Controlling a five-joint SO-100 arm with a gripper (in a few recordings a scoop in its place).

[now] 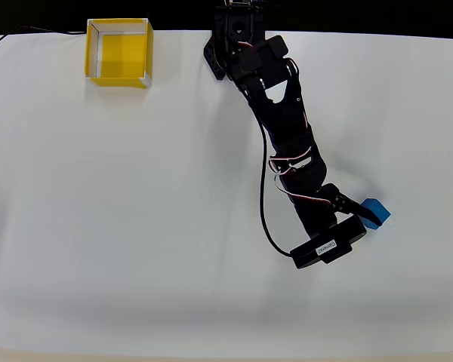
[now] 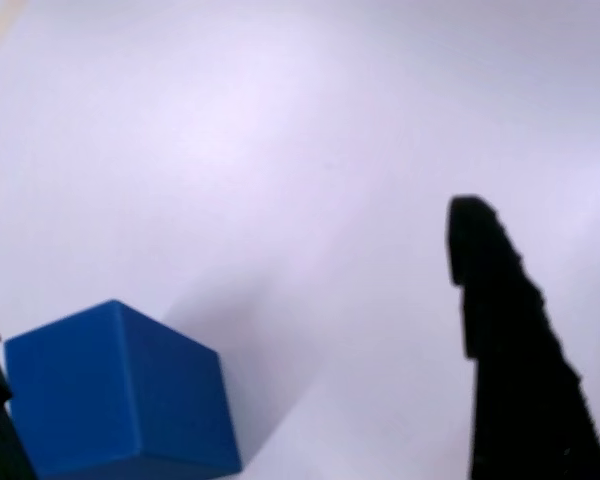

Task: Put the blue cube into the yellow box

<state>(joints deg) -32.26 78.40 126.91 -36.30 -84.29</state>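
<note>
White table (image 1: 136, 226) mostly bare, open gripper (image 2: 230, 340) beside blue cube (image 2: 120, 395), yellow box (image 1: 119, 53) at far edge.

Blue cube (image 2: 120, 395) — base cropped by wrist view's bottom edge.

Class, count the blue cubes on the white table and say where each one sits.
1. The blue cube sits on the table's right side in the overhead view, beside the hand, far from the yellow box.
</note>
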